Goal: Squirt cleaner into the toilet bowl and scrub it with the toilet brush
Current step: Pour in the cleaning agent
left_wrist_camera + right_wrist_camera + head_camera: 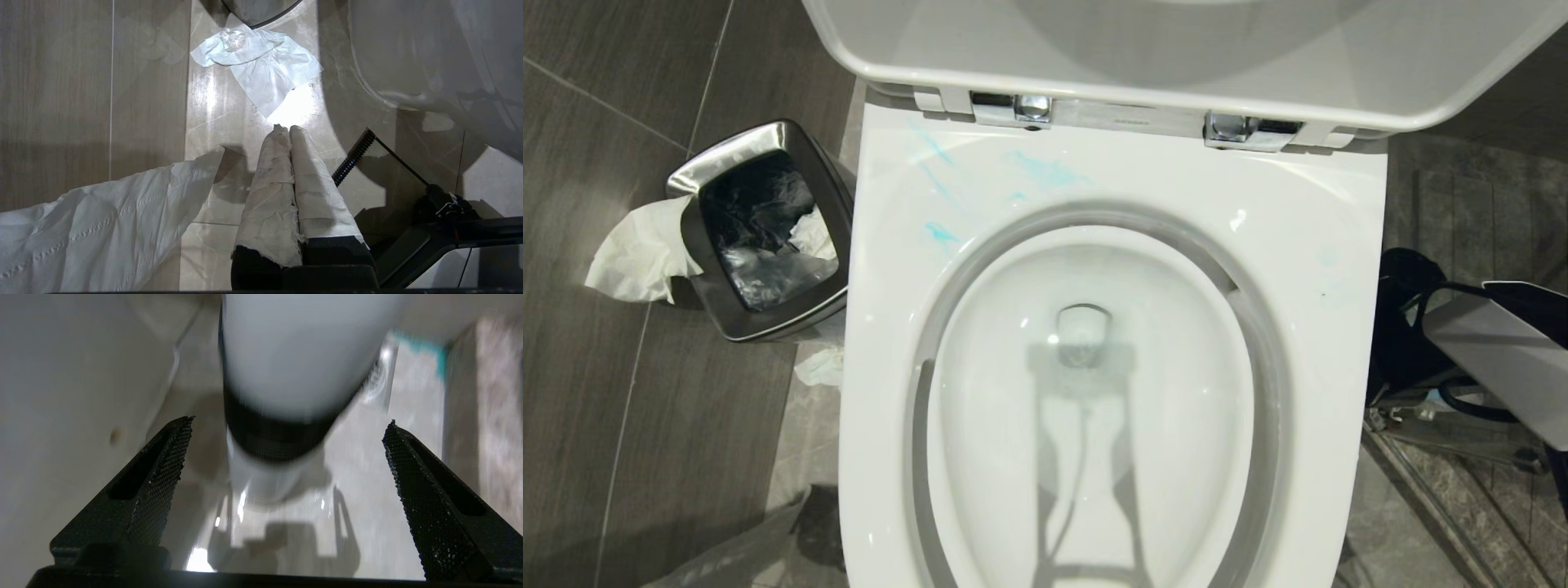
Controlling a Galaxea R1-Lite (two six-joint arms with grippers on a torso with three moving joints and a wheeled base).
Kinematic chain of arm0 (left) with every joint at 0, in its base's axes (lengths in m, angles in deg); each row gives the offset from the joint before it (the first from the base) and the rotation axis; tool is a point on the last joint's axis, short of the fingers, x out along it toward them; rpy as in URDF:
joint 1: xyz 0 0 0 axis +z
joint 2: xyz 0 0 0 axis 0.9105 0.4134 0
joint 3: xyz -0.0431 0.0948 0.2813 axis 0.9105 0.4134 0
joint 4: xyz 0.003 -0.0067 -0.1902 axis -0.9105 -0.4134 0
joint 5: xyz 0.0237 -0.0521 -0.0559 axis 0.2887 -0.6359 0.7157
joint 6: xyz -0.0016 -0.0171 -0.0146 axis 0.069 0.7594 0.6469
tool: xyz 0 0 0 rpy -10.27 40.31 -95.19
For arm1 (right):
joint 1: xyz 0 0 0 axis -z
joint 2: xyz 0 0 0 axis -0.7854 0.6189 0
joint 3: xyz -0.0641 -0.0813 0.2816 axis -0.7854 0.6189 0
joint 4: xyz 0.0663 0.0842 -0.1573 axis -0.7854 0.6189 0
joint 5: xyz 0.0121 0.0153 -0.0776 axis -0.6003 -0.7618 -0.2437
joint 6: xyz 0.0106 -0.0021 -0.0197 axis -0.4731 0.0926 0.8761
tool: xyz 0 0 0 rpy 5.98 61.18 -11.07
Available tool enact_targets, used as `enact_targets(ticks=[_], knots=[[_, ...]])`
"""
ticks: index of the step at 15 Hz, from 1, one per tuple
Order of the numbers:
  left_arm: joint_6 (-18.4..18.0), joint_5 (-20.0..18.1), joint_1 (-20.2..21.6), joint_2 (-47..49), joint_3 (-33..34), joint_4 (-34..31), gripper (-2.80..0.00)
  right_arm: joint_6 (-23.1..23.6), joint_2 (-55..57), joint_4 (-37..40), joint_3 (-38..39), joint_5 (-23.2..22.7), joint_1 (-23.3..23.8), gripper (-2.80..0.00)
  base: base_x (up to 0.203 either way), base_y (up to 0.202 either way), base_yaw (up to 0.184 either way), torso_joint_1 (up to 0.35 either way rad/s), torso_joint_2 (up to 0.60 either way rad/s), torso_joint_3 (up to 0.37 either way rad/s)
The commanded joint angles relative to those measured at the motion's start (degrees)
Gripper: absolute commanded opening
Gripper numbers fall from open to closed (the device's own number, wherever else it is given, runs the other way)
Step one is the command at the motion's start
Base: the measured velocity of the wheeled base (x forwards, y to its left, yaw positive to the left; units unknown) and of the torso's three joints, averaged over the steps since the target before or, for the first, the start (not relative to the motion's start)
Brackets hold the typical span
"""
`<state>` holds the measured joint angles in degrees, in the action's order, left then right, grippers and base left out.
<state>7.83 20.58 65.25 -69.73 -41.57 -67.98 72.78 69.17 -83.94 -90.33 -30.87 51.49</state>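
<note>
The right gripper (286, 428) has its fingers wide, holding nothing; a blurred white upright object (294, 355), perhaps the brush handle, stands just ahead between them, beside the toilet bowl (1307, 245). Left gripper (289, 130) closed, farther off.

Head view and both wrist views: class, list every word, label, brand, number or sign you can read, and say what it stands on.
No text can be read in any view.
The metal hinge bar behind the toilet bowl bears a tiny dark mark, too small to read.
</note>
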Motion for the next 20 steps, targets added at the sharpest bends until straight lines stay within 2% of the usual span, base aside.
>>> enact_targets(ticks=[1, 9, 14, 20], knots=[[0.0, 0.0, 0.0, 0.0, 0.0, 0.0, -2.8, 0.0, 2.5, -0.5, -4.3, -0.1, -0.3, 0.0, 0.0, 0.0, 0.0, 0.0, 0.0, 0.0], [0.0, 0.1, 0.0, 0.0, 0.0, 0.0, -2.8, 0.9, 6.6, -0.5, -13.2, -0.4, -2.4, 0.0, 0.0, 0.0, 0.0, 0.0, 0.0, 0.0], [0.0, 0.1, 0.0, 0.0, 0.0, 0.0, -2.8, 2.4, 7.8, -0.5, -14.9, -0.4, -2.4, 0.0, 0.0, 0.0, 0.0, 0.0, 0.0, 0.0], [0.0, 0.0, 0.0, 0.0, 0.0, 0.0, -2.8, 3.4, 9.4, -0.5, -21.0, -0.4, -1.4, 0.0, 0.0, 0.0, 0.0, 0.0, 0.0, 0.0]])
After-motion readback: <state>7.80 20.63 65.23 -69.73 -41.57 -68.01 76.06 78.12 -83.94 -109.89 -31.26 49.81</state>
